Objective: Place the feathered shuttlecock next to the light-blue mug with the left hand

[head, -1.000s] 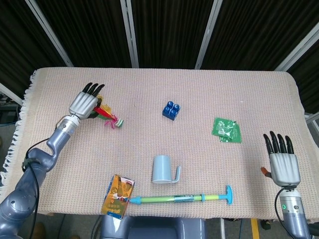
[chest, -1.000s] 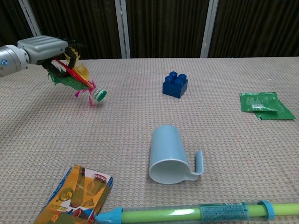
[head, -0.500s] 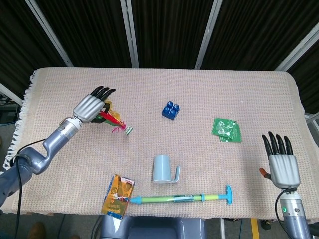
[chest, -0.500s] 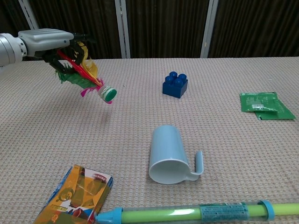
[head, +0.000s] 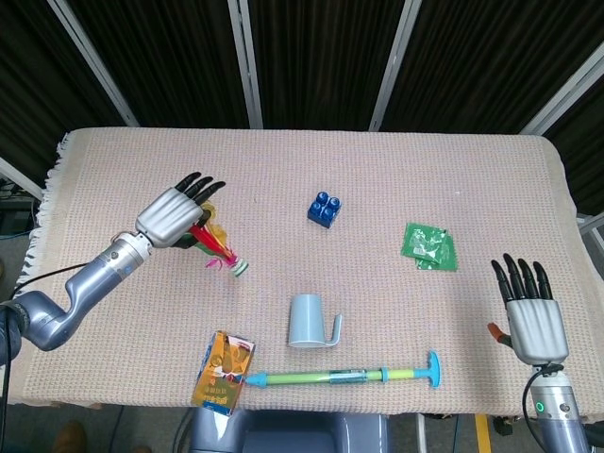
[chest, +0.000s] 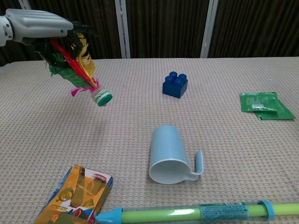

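Above the left part of the cloth-covered table [head: 396, 170], my left hand [head: 173, 216] holds the feathered shuttlecock [chest: 79, 70] clear of the surface, my fingers [head: 200, 185] closed over the feather end. Its long axis runs on a slant: the red, yellow and green feathers sit up under my palm, and the white-and-green base [chest: 101, 98] points down and toward the middle of the table, in the direction of the light-blue mug [head: 307, 321].

The shuttlecock is well apart from that mug, which lies on its side near the front edge, its open mouth facing the chest camera and its handle [chest: 198, 165] sticking out to my right. A blue toy brick [head: 324, 209] sits further back, beyond the mug. An orange snack packet [head: 224, 370] lies at the front left, just beside the blue tip of a long green toy syringe [head: 344, 377] stretched along the front edge. Two overlapping green sachets lie to the right.

My right hand [head: 533, 316] hovers over the table's front right corner, fingers straight and apart, holding nothing.
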Tool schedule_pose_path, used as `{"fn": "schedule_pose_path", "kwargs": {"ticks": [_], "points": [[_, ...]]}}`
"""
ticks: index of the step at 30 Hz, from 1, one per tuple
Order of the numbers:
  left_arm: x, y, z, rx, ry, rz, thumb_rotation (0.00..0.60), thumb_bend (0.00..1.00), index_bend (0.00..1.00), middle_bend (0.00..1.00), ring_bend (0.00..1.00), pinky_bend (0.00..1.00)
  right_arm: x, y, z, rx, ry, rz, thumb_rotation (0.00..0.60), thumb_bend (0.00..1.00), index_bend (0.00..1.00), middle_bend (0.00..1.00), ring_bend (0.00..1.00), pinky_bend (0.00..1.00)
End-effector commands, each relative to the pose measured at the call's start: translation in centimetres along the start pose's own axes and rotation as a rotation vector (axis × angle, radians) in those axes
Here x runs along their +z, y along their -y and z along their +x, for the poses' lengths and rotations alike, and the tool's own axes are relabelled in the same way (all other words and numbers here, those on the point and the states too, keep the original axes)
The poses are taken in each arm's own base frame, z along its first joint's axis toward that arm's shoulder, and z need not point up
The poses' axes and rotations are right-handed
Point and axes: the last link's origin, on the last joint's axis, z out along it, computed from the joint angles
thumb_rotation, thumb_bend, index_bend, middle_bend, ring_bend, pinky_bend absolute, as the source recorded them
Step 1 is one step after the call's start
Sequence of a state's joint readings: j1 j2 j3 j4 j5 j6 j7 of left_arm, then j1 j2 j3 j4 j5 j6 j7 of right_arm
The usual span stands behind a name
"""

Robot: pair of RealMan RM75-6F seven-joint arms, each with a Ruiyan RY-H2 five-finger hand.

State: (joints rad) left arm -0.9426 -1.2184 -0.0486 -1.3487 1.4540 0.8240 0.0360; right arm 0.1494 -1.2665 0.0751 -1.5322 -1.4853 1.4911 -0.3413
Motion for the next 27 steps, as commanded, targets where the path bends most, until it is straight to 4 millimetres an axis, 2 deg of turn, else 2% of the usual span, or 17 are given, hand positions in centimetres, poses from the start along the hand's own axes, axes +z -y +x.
{"fn": "schedule_pose_path", "kwargs": {"ticks": [1, 8, 12, 22, 27], "points": [[-0.5, -1.4, 0.5, 0.036, 0.033, -0.007, 0.566, 0.47, 0.69, 0.01, 0.00, 0.00, -0.4, 0.0, 0.3, 0.009, -0.015, 0.008, 0.600, 0.01, 0.00, 0.00, 0.00, 0.00], [-1.7, -2.8, -1.2, 0.160, 0.157, -0.011, 0.565, 0.47, 0.70, 0.01, 0.00, 0.00, -1.2, -0.2, 1.2, 0.034, -0.048, 0.020, 0.600, 0.01, 0.00, 0.00, 0.00, 0.00], [-1.9, -4.2, -1.1, 0.211, 0.198, -0.026, 0.570, 0.47, 0.70, 0.01, 0.00, 0.00, -1.5, -0.3, 1.6, 0.043, -0.060, 0.025, 0.600, 0.01, 0.00, 0.00, 0.00, 0.00], [-0.8, -8.8, -1.3, 0.191, 0.288, -0.067, 0.580, 0.46, 0.70, 0.01, 0.00, 0.00, -1.8, -0.5, 2.2, 0.069, -0.084, 0.038, 0.600, 0.01, 0.00, 0.00, 0.00, 0.00], [-0.5, -9.8, -1.7, 0.223, 0.316, -0.060, 0.595, 0.46, 0.69, 0.01, 0.00, 0.00, -1.9, -0.7, 2.4, 0.081, -0.089, 0.042, 0.600, 0.01, 0.00, 0.00, 0.00, 0.00]]}}
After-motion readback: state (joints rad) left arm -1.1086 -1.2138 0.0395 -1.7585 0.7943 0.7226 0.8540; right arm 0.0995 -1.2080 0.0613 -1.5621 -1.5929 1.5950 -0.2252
